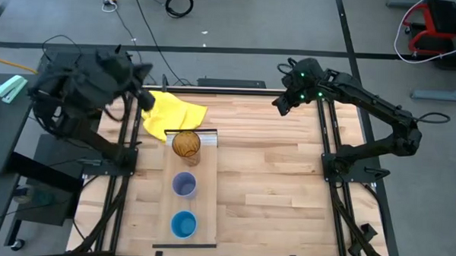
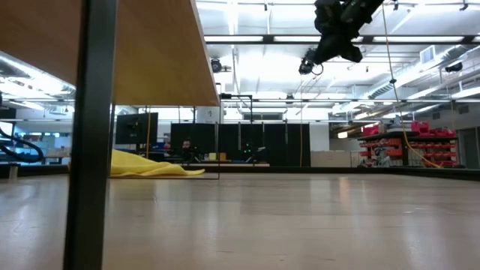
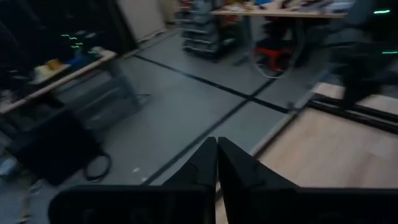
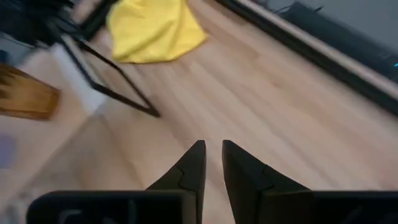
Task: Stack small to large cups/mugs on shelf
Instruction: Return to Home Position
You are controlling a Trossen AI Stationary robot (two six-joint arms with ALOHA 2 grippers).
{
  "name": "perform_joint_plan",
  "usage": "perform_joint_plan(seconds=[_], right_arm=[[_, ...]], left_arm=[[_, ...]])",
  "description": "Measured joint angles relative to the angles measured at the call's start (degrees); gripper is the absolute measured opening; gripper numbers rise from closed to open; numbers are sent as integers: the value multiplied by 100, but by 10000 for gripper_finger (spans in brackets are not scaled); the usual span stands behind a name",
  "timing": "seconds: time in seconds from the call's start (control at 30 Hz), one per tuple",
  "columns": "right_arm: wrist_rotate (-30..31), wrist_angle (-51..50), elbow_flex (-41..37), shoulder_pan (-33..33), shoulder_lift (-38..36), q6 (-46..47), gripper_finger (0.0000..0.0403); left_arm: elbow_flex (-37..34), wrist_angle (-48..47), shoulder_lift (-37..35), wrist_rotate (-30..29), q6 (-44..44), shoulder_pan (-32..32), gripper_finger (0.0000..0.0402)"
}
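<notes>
Three cups sit apart on the shelf (image 1: 208,180): amber cup (image 1: 186,144), lavender cup (image 1: 184,184), blue cup (image 1: 183,224). Left end effector (image 3: 216,146) clenched, empty; right end effector (image 4: 212,147) slightly parted, empty. Both should retract high, clear of the cups.

Standing here, I can't read any writing, label, brand, number or sign on anything in the room; whatever print there may be on the far racks and benches is too small and blurred to make out.
</notes>
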Motion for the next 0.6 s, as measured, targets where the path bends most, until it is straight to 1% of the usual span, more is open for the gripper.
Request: perform_joint_plan(seconds=[0.07, 0.1, 0.13, 0.17, 0.23, 0.3, 0.37, 0.5, 0.6], right_arm=[[-356, 112, 0, -2, 0, 259, 52], [-558, 187, 0, 0, -4, 342, 49], [-765, 276, 0, 0, -23, 407, 46], [-996, 394, 0, 0, -53, 482, 43], [-1462, 746, 0, 10, -162, 706, 37], [-1819, 1213, 0, 79, -335, 959, 32], [-1948, 1706, 0, 199, -597, 1166, 29], [-1964, 2640, 4, 540, -1291, 1371, 27], [-1969, 3146, 7, 788, -1887, 1353, 28]], left_arm=[[0, 218, -90, 157, 437, 396, 12], [0, 381, -129, 382, 693, 598, 8], [0, 591, -171, 742, 948, 812, 7], [0, 820, -214, 1235, 1225, 1025, 6], [0, 1296, -280, 2462, 1786, 1493, 8], [0, 1680, -312, 3535, 2223, 1923, 14], [0, 1883, -312, 4326, 2503, 2340, 17], [-48, 2067, -269, 5484, 2687, 3282, 13], [-278, 2276, -198, 6417, 2689, 4024, 7]])
